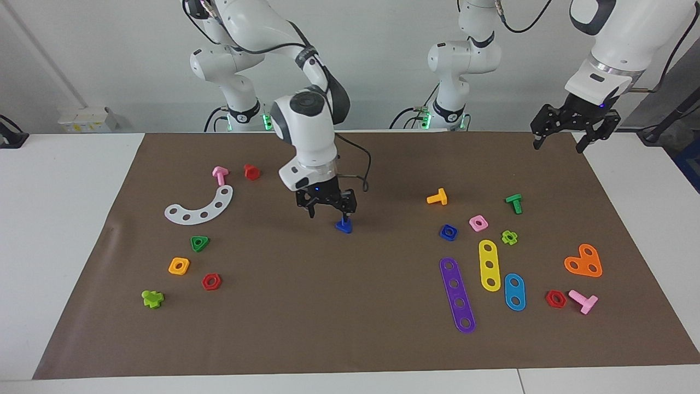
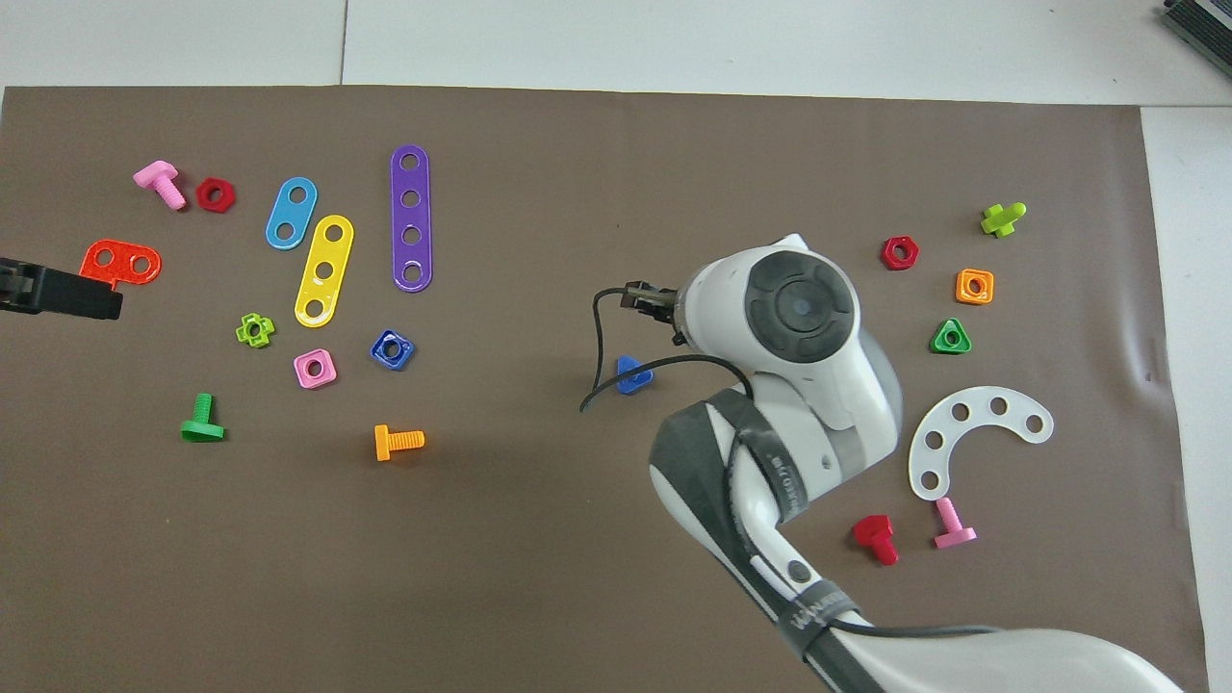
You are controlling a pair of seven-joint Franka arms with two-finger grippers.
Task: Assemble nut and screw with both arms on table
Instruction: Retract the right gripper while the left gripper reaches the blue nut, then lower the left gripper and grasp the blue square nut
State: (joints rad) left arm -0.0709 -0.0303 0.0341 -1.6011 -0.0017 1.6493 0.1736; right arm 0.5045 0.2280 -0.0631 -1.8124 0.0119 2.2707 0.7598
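Observation:
The dark-blue screw (image 1: pixel 344 225) stands on its triangular head near the middle of the brown mat (image 1: pixel 350 328), shaft up; it also shows in the overhead view (image 2: pixel 633 375). My right gripper (image 1: pixel 328 210) hangs low just over it, open, with its fingertips clear above the top of the screw's shaft. The dark-blue nut (image 1: pixel 448 232) lies flat on the mat toward the left arm's end, beside a pink square nut (image 1: pixel 478 222); it also shows in the overhead view (image 2: pixel 392 348). My left gripper (image 1: pixel 560 143) is open and empty, raised over the mat's side edge at the left arm's end.
Near the nut lie an orange bolt (image 1: pixel 437 197), a green bolt (image 1: pixel 514 202), a purple strip (image 1: pixel 458 295), a yellow strip (image 1: pixel 489 265) and a light-blue oval plate (image 1: pixel 514 291). Toward the right arm's end lie a white curved plate (image 1: pixel 199 208) and a green triangular nut (image 1: pixel 199 243).

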